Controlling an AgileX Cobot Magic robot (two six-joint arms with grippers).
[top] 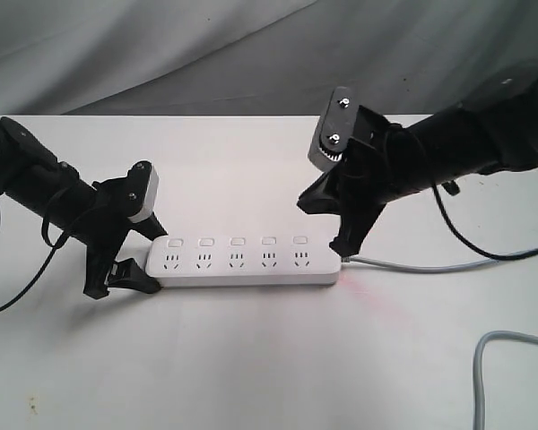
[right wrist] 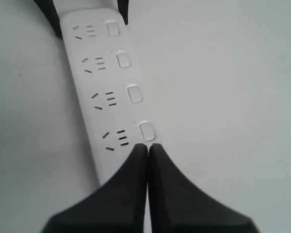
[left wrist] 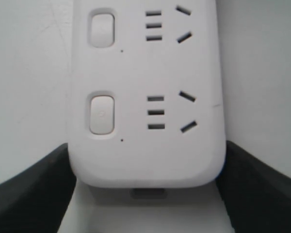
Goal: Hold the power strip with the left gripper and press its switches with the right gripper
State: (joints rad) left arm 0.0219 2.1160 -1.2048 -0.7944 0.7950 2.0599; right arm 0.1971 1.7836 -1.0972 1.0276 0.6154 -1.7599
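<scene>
The white power strip (top: 242, 270) lies flat on the white table, its row of switches (top: 238, 242) on the far side of the sockets. My left gripper (top: 152, 260) is shut on the strip's left end, one black jaw against each long side. In the left wrist view, the fingers (left wrist: 34, 194) flank the power strip (left wrist: 145, 155) near its end switch (left wrist: 102, 114). My right gripper (top: 345, 249) is shut, its tips pointing down and to the left, well above the table. In the right wrist view, my right gripper (right wrist: 148, 146) sits just short of a switch (right wrist: 146, 131); the end switch is hidden beneath it.
The grey cable runs right off the table, and a second loop of cable (top: 489, 358) lies at the front right. A grey cloth backdrop (top: 206, 54) hangs behind the table's far edge.
</scene>
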